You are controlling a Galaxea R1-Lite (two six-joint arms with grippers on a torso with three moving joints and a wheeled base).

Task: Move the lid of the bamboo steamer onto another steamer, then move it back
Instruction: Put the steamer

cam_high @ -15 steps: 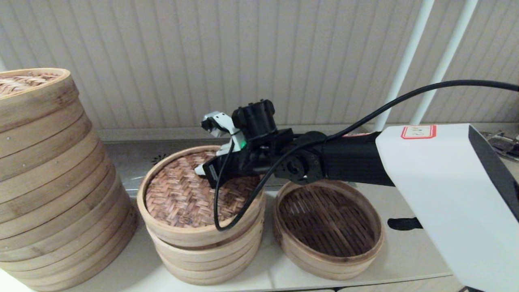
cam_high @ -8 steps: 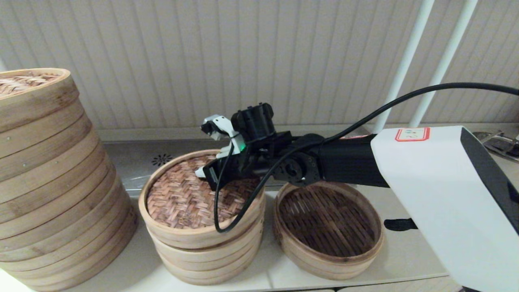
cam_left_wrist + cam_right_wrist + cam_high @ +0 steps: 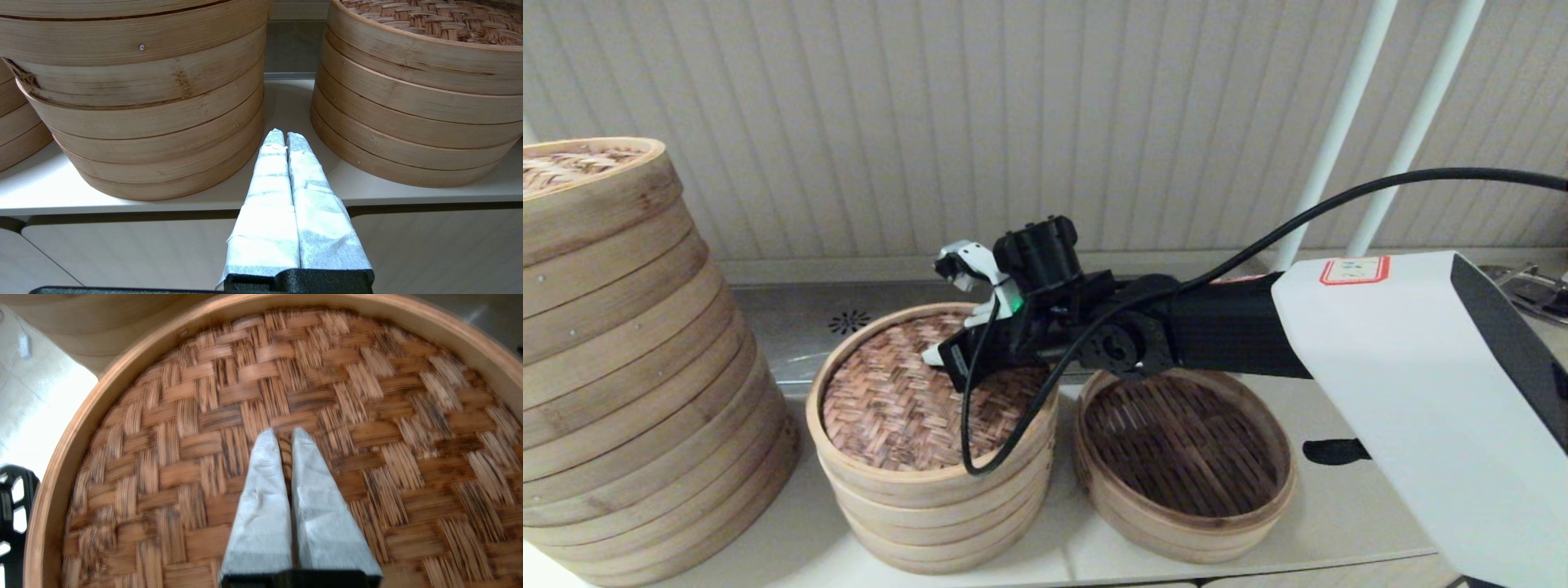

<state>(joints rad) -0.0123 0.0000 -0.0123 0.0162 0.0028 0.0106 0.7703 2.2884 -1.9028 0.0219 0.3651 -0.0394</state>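
The bamboo steamer lid (image 3: 890, 408), reddish-brown herringbone weave in a pale hoop, lies on top of the middle several-tier stack (image 3: 939, 523). My right gripper (image 3: 929, 357) reaches over it from the right, fingers shut on a small woven loop at the middle of the lid (image 3: 327, 396), tips at the weave (image 3: 281, 435). The other steamer (image 3: 1184, 457), low with a dark slatted floor, stands uncovered just right of the stack. My left gripper (image 3: 280, 136) is shut on nothing, low at the counter's front edge, between the wide stack (image 3: 143, 102) and the middle stack (image 3: 408, 122).
A very tall, wide steamer stack (image 3: 629, 367) with a paler woven lid fills the left side. A ribbed wall runs close behind the counter, with two white poles (image 3: 1339, 122) at the back right. My right arm's black cable (image 3: 1005, 441) hangs over the lid's near rim.
My right gripper and the lid have shifted slightly right and down; the lid now sits level on the middle stack. The left arm has not moved.
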